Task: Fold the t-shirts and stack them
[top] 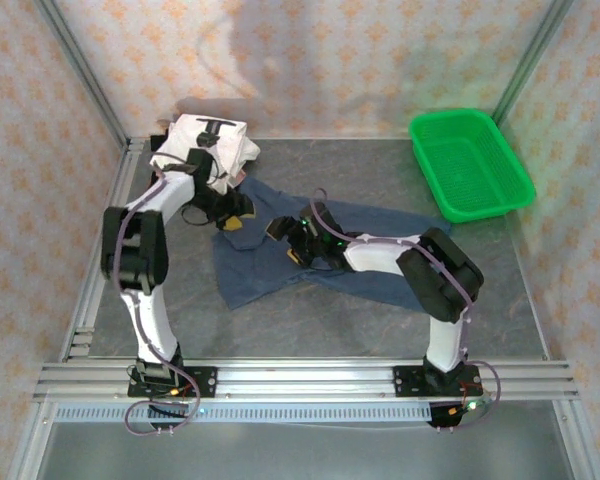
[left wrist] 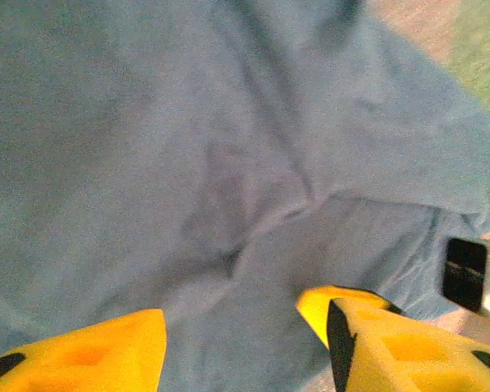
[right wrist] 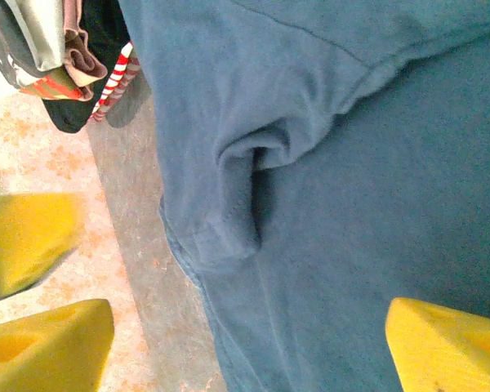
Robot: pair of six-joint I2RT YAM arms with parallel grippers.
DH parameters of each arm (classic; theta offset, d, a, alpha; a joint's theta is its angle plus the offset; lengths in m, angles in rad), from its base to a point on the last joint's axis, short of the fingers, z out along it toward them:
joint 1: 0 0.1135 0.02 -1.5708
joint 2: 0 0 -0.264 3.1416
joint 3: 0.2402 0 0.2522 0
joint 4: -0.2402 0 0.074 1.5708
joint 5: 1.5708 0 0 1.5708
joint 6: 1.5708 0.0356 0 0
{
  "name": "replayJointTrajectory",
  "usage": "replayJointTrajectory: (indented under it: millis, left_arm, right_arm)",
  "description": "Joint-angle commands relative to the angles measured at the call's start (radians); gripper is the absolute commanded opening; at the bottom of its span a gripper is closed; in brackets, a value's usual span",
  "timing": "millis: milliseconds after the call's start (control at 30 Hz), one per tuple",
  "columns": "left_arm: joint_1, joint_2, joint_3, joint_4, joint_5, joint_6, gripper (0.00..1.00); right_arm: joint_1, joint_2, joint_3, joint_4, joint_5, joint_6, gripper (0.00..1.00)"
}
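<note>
ITEM: plain dusty navy-blue cloth t-shirt (top: 280, 265) lies rumpled on grey table (top: 330, 325), one end beside folded stack of white, red and dark shirts (top: 205, 145) | TOOLS: left gripper (top: 238, 215) jaws parted, empty; right gripper (top: 285, 240) jaws wide, empty; both over the cloth | RISK: bunched sleeve fold (right wrist: 241, 204) may be pinched doubled, skewing the fold; grippers are close and could collide.

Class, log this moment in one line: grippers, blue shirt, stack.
left gripper open above blue shirt | right gripper open above same shirt | blue shirt spread, rumpled | folded stack at far left
</note>
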Motion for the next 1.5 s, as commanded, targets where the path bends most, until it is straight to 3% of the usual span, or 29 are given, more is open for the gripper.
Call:
replayJointTrajectory:
  millis: [0,300,833,967,1200,1467]
  left_arm:
    - [0.002,-0.125,-0.059,-0.017,-0.158,-0.046,0.57]
    - [0.002,-0.225,-0.334,0.069,-0.284,-0.119,0.49]
    - [0.001,-0.073,-0.389,0.329,-0.238,-0.317,0.37]
    - [0.0,-0.039,-0.368,0.362,-0.244,-0.343,0.37]
    - [-0.018,0.015,-0.295,0.356,-0.276,-0.354,0.34]
    - [-0.038,0.032,-0.234,0.331,-0.294,-0.34,0.33]
  right_arm:
    - [0.005,0.036,0.06,0.008,0.034,0.002,0.81]
    - [0.009,0.133,0.176,-0.075,0.038,-0.04,0.48]
    - [0.012,0.266,0.358,-0.193,0.048,-0.089,0.41]
    - [0.012,0.294,0.4,-0.229,0.06,-0.102,0.34]
    - [0.012,0.315,0.483,-0.28,0.06,-0.131,0.13]
    - [0.013,0.273,0.484,-0.284,0.044,-0.133,0.05]
